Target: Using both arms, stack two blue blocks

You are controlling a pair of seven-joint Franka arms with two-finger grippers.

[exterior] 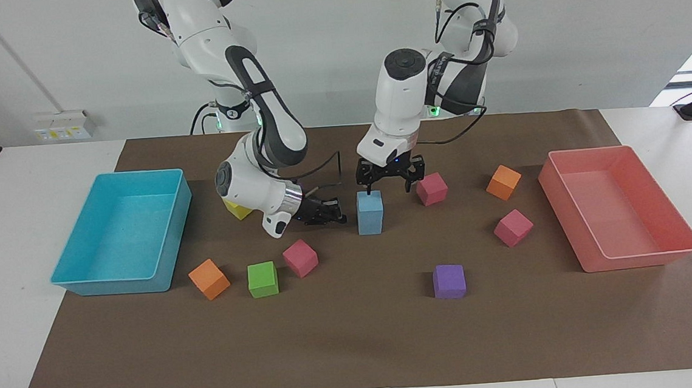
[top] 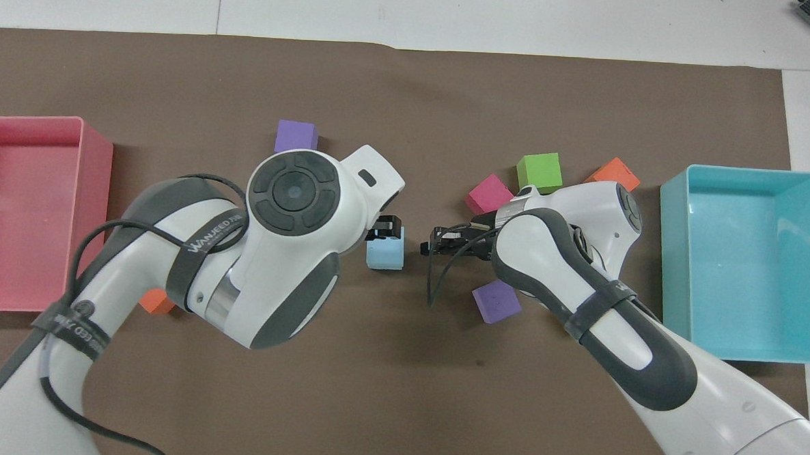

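Observation:
The two blue blocks (exterior: 370, 213) stand stacked one on the other, mid-table on the brown mat. In the overhead view only the top one's face (top: 385, 252) shows. My left gripper (exterior: 385, 186) is open and empty, raised just above the stack and a little toward the left arm's end. In the overhead view the left arm's wrist hides most of it (top: 382, 228). My right gripper (exterior: 334, 214) is low beside the stack, toward the right arm's end, with a small gap between them. It also shows in the overhead view (top: 437, 238).
A turquoise tray (exterior: 137, 174) and a pink tray (exterior: 589, 150) stand at the two ends. Loose cubes lie around: pink (exterior: 431, 188), pink (exterior: 300, 258), green (exterior: 263, 279), purple (exterior: 449, 281), yellow (exterior: 237, 209), and a purple one (top: 496, 301) by the right arm.

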